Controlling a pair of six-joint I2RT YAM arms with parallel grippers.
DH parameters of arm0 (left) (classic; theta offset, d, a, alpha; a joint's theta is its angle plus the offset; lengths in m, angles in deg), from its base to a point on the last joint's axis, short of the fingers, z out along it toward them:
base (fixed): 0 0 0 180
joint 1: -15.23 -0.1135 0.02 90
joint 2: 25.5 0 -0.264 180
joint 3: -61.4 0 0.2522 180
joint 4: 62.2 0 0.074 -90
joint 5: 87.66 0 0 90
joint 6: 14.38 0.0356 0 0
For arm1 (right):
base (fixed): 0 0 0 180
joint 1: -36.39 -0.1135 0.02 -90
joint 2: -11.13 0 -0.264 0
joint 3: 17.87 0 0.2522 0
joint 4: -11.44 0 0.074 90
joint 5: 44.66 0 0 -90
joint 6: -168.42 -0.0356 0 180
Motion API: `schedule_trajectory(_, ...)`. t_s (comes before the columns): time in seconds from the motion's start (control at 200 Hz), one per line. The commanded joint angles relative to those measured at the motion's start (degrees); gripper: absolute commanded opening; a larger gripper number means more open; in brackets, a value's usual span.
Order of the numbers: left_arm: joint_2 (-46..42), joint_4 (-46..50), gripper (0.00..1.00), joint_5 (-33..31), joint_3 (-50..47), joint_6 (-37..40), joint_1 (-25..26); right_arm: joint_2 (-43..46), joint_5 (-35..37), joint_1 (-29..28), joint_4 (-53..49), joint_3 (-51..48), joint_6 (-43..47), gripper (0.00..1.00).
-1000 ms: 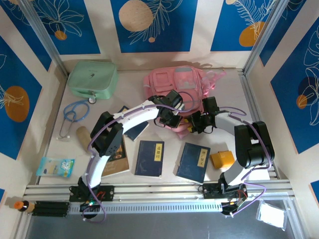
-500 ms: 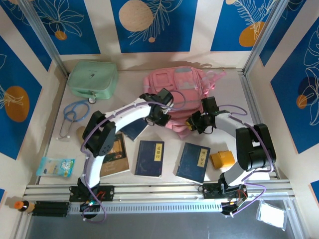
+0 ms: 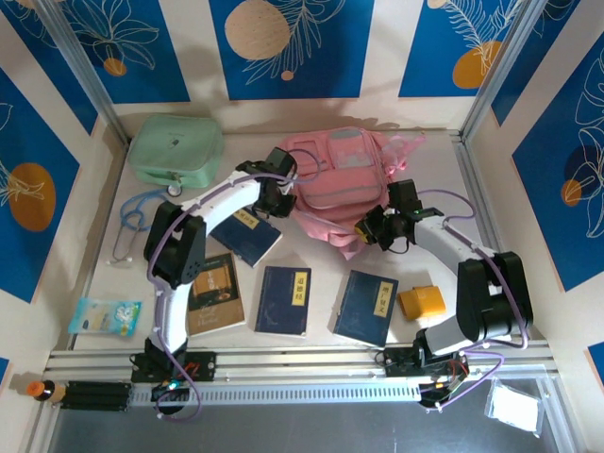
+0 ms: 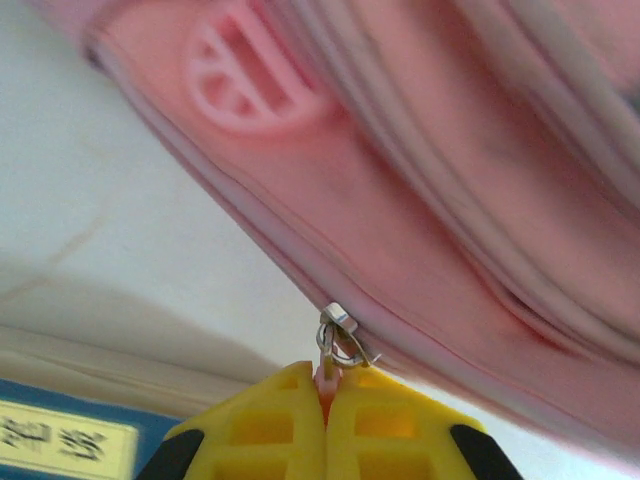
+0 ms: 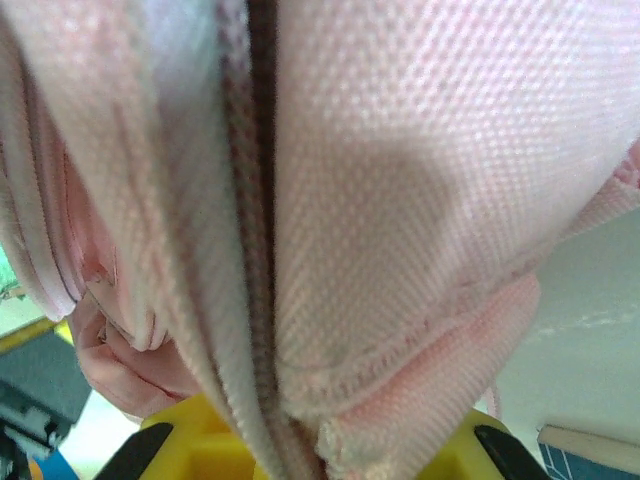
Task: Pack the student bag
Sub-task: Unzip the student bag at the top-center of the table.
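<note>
The student bag (image 3: pixel 344 170), a soft pink backpack, lies at the back centre of the table. My left gripper (image 3: pixel 276 195) is at the bag's left edge. In the left wrist view its yellow fingers (image 4: pixel 270 425) are shut on the pink zipper pull (image 4: pixel 327 372), just below the metal slider (image 4: pixel 340 328) on the bag's seam. My right gripper (image 3: pixel 371 230) is at the bag's near right corner. In the right wrist view it (image 5: pixel 310 450) is shut on a fold of pink fabric (image 5: pixel 400 250) beside the zip line (image 5: pixel 262 200).
A mint-green case (image 3: pixel 176 148) sits at the back left, with a stethoscope (image 3: pixel 137 215) in front of it. Several dark blue books (image 3: pixel 284 299) lie on the near half, one (image 3: pixel 247 229) under my left arm. An orange block (image 3: pixel 420 302) is near right, a tissue packet (image 3: pixel 106 317) near left.
My left gripper has travelled left along the bag's near edge with the zipper pull. My right gripper has closed on the bag's corner fabric and stayed about where it was.
</note>
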Motion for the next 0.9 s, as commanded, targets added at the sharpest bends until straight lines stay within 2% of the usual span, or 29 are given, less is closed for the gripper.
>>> schedule_trajectory(0.0,2.28,-1.96,0.00,-7.73,3.29,-0.65,-3.15,2.50,0.87,1.13,-0.90,1.85,2.74,0.07)
schedule_trajectory(0.34,6.53,-5.39,0.00,-10.10,7.82,-1.04,-5.04,3.74,-1.13,1.09,-1.00,2.64,3.86,0.06)
schedule_trajectory(0.425,6.94,-6.34,0.00,-7.48,8.13,-1.54,-6.13,3.57,-1.28,1.23,-1.87,2.99,4.88,0.06)
schedule_trajectory(0.57,6.09,-8.14,0.20,-0.02,6.90,-2.40,-7.92,2.75,-1.80,1.02,-1.13,2.88,5.84,0.06)
schedule_trajectory(0.76,-0.36,-9.90,0.42,2.14,0.74,-4.40,-8.49,-1.62,0.96,-2.08,1.50,4.64,3.81,0.06)
schedule_trajectory(0.895,-6.95,-10.15,0.53,1.84,-5.41,-6.12,-8.85,-6.01,4.08,-4.88,3.12,7.14,2.21,0.06)
